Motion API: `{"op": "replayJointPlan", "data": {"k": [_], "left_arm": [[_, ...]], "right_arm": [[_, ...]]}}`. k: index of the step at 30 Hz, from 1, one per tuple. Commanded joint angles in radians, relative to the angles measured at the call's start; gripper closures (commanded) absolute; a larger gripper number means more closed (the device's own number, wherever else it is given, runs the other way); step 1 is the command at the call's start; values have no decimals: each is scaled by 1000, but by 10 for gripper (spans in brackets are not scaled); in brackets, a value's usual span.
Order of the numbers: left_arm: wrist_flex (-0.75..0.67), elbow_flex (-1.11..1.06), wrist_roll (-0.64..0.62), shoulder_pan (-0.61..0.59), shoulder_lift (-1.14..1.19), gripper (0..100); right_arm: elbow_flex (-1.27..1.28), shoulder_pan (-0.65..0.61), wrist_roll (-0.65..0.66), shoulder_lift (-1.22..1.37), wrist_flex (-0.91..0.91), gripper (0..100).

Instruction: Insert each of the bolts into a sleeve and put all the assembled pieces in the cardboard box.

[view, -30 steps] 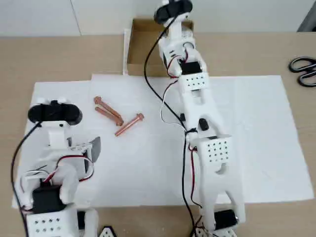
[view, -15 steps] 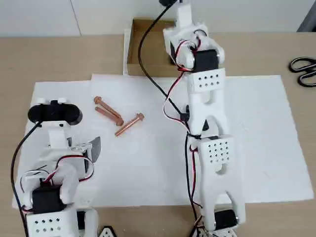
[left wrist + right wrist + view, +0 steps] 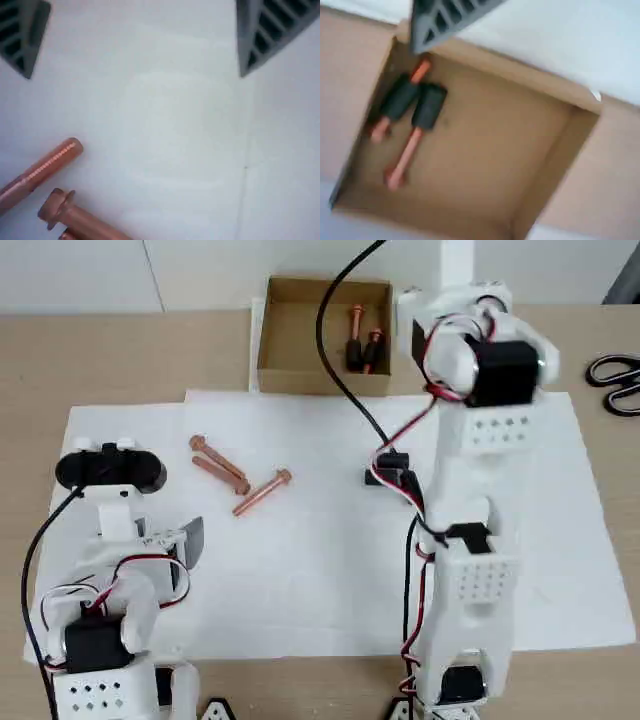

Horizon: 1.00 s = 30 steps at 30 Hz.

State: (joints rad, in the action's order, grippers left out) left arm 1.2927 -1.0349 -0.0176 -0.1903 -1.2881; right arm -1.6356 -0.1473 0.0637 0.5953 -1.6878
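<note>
Three copper bolts lie loose on the white paper: two side by side and one slanted. The cardboard box at the table's far edge holds two bolts in black sleeves, also seen lying side by side in the right wrist view. My left gripper stands open low over the paper, nothing between its fingers. A bolt's tip and a bolt head lie just beyond it. My right gripper hangs above the box. Its arm stands right of the box.
White paper covers the table's middle. A small black piece sits by the right arm's cable. Scissors lie at the far right edge. Bare paper stretches between the two arms.
The right arm has swung right and lifted off the box, uncovering the two sleeved bolts inside. The left arm and the loose bolts have not moved.
</note>
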Motion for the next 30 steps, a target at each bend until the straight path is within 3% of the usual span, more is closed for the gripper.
{"op": "replayJointPlan", "data": {"k": [1, 11, 20, 26, 30], "left_arm": [[-2, 15, 3, -2, -11, 749], [-2, 13, 3, -6, -11, 749], [-2, 13, 3, -6, -11, 749], [-2, 13, 2, -6, -11, 749], [-2, 13, 2, -6, -11, 749]], "right_arm": [[84, -2, 15, -140, -15, 790], [977, -8, 15, -619, -5, 790], [1657, 41, 9, -849, 48, 790], [1889, 65, 17, -840, 248, 787], [1900, 96, 143, -786, 280, 787]]}}
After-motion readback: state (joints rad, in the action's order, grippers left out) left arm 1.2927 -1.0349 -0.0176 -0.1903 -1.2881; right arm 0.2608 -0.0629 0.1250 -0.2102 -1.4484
